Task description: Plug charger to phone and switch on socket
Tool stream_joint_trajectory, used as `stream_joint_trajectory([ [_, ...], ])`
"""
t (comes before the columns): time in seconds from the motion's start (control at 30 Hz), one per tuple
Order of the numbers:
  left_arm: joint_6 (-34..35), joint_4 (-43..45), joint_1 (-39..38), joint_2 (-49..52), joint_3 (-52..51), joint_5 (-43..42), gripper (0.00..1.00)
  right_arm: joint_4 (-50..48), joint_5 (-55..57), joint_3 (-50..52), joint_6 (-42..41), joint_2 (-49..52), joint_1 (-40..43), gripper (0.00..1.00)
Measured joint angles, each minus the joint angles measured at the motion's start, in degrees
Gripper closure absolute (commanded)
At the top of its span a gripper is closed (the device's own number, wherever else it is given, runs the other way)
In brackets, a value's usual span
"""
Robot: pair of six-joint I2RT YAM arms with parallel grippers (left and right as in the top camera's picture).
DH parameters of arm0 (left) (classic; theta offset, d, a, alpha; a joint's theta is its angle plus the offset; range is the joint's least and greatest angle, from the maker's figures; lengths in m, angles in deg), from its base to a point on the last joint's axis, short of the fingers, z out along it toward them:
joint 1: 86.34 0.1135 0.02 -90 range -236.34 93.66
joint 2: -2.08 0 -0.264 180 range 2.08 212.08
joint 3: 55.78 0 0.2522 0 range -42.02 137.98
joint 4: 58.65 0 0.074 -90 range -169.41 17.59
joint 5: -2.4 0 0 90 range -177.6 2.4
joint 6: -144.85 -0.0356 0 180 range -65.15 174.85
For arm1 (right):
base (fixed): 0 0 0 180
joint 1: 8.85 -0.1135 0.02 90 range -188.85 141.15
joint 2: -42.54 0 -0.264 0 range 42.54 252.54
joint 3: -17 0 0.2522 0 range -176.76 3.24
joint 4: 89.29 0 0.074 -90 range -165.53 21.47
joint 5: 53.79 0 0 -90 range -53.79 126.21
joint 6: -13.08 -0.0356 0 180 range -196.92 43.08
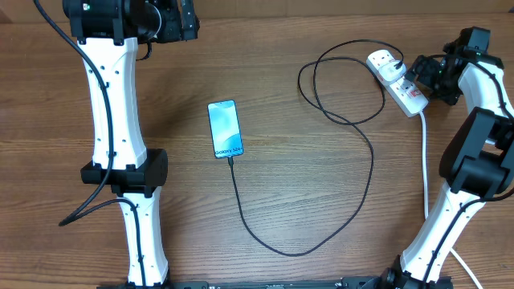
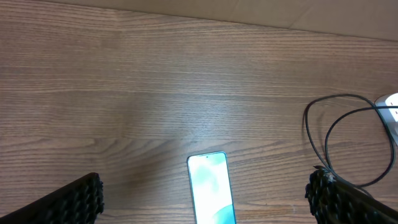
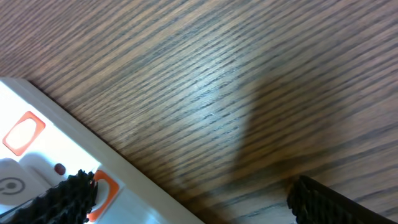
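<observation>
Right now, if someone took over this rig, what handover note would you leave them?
Left gripper: open, empty, away from the phone.
Right gripper: open, at the socket, one finger at a red switch.
Done: the charger cable meets the phone's bottom edge, apparently plugged in; its white plug sits in the socket.
To do: press the switch; whether it is already on, I cannot tell.

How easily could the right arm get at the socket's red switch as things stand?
Probably easily, yes. The right gripper hangs open over the edge of the socket, one finger beside a red switch, with nothing between them.
</observation>
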Motion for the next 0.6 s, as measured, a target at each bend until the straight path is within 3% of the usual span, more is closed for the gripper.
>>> stream_joint_trajectory([
  [0.6,0.0,0.0,0.0,0.0,0.0,0.0,0.0,3.56,0.42,0.04,-0.26,-0.87,-0.81,0.0],
])
